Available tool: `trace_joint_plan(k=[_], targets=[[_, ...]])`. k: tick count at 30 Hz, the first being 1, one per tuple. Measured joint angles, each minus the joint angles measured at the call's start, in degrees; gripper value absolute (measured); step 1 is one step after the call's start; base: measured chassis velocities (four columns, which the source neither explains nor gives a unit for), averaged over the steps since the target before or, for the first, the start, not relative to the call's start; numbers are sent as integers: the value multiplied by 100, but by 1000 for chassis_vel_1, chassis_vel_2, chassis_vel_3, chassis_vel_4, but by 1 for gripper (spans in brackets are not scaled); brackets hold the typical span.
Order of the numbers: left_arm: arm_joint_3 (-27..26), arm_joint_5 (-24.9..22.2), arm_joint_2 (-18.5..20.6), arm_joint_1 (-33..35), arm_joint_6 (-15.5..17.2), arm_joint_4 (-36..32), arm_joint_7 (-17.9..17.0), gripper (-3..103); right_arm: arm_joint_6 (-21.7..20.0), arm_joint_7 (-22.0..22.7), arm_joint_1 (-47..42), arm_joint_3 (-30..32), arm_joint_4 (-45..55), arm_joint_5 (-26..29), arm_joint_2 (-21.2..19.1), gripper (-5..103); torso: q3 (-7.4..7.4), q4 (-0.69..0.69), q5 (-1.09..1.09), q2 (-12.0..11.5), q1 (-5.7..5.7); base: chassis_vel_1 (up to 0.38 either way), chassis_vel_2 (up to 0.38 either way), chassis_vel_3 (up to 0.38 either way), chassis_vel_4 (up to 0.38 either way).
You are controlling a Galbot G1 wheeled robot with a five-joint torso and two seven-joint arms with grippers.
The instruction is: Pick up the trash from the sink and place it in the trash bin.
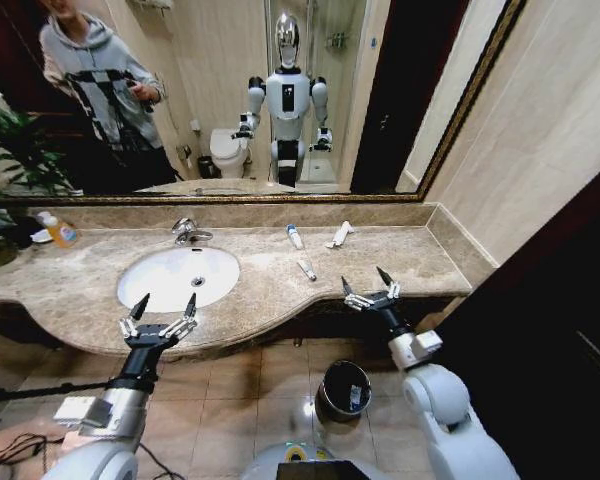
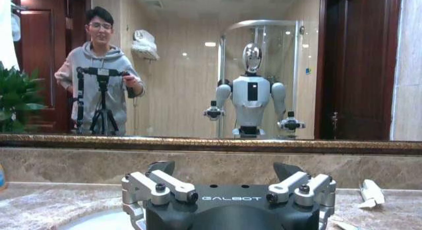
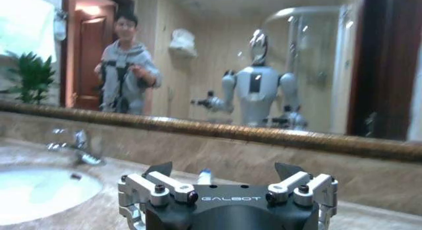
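The trash lies on the countertop, not in the sink: three pieces show there in the head view, all to the right of the basin. A white tube with a blue end lies near the back edge, a white sachet sits just beside it toward the right back corner, and a smaller pale tube lies nearer the front edge.

The right gripper hovers at the counter's front edge, right of these pieces, its fingers spread wide and holding nothing. The left gripper hangs at the front edge too, just before the sink, its fingers also wide apart and empty. In the left wrist view its fingers stand open above the basin's rim, with the sachet lying on the marble off to one side. In the right wrist view the fingers are spread likewise, and the blue-ended tube lies on the counter beyond them.

The sink is a white oval basin with a chrome faucet at its back; the bowl looks bare apart from its drain.

The trash bin, one small black cylinder, stands on the tiled floor below the counter's front edge, between the two arms. One pale item with a blue mark rests inside it.

A bottle with a yellow-orange label stands near the back left corner of the counter.
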Motion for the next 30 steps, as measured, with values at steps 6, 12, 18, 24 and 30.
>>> trace_joint_plan(k=[6,12,18,24,30], targets=[[0,0,0,0,0,0,0,100,-170,21,774,-599,-518,136,-260,100,0,0,0,0,0,0,0,0,0],[0,0,0,0,0,0,0,100,-399,47,1494,-1368,-923,220,-358,100,0,0,-1,0,-1,0,0,0,0],[0,0,0,0,0,0,0,100,-553,158,2168,-1931,-1807,202,-269,100,0,0,-1,0,0,0,0,0,0],[0,0,0,1,0,0,0,100,-575,385,2864,-2283,-2839,29,21,100,0,0,-1,0,0,0,0,0,0],[0,0,0,0,0,0,0,100,-457,460,3040,-2309,-3166,-104,91,99,-1,0,-2,0,0,0,0,0,0]])
